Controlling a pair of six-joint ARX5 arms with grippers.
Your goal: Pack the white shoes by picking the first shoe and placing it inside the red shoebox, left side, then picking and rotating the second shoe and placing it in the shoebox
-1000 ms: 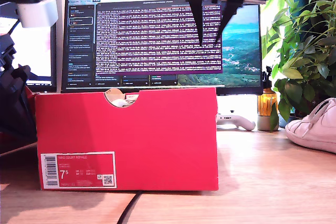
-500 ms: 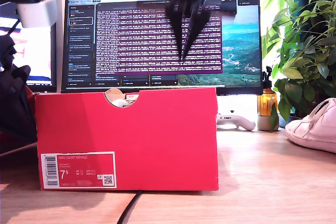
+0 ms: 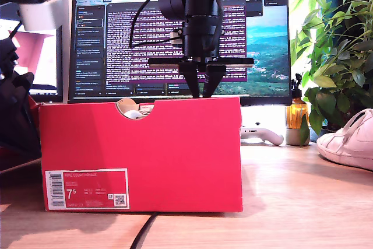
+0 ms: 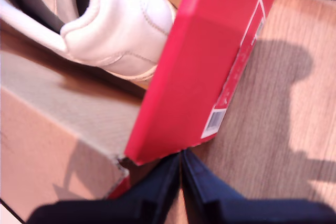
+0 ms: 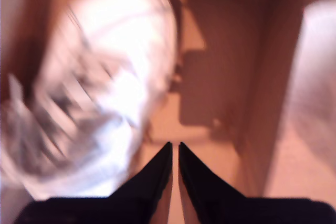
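- Comparing with a second ago, my second gripper (image 3: 201, 93) has swung in from high at the exterior view's right, turned about its axis, and dropped to just above the box (image 3: 175, 155) rim.
- Its jaws, spread a second ago, are now drawn together with only a sliver between the tips, and nothing is held.
- One shoe (image 3: 133, 114) lies inside the box, glimpsed through the notch; the second wrist view, smeared by motion, shows it (image 5: 105, 93) below and to one side of the tips (image 5: 175, 148), not touching them.
- My reading: the first shoe counts as packed, and this arm carries nothing toward the next pick.
- The other shoe (image 3: 349, 141) rests on the table (image 3: 280, 202) at the exterior view's right edge, well apart from both grippers.
- My first gripper (image 4: 181, 156) hangs clenched and empty just outside a box corner, near the labelled wall (image 4: 210, 51), with the packed shoe's heel (image 4: 121, 24) beyond that wall.
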